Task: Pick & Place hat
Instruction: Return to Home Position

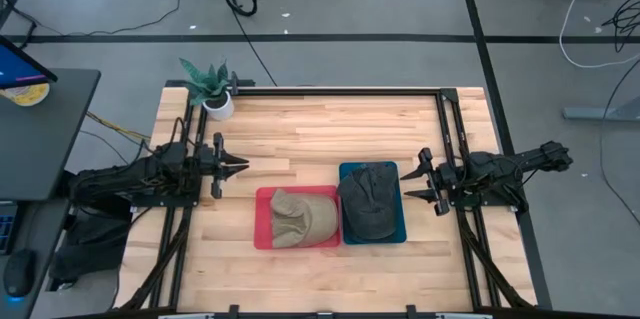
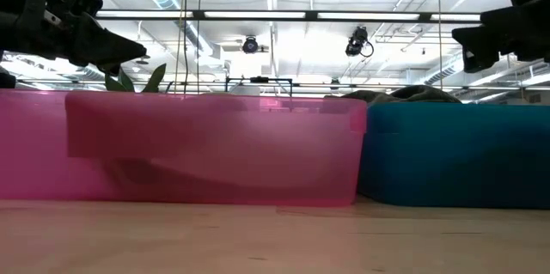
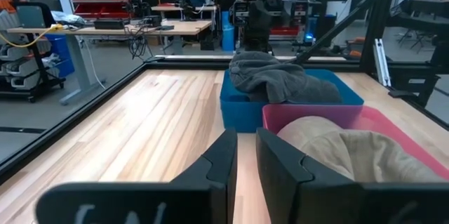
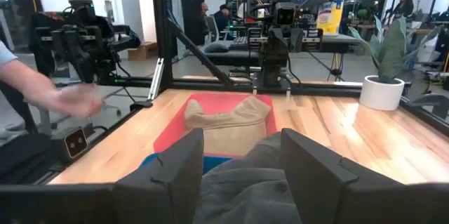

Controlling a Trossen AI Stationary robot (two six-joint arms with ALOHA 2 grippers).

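Observation:
A tan hat lies in a red bin, also seen as the tan hat in the left wrist view. A dark grey hat fills the blue bin to its right and heaps above the rim. My left gripper hovers shut to the left of the red bin, pointing right. My right gripper hovers open at the blue bin's right edge, pointing left. Its fingers stand apart above the dark hat. In the low view both grippers sit above the bins.
A potted plant stands at the table's far left corner. A dark frame runs round the table. A person's hand shows beyond the table's near edge in the right wrist view. Bare wood lies beyond the bins.

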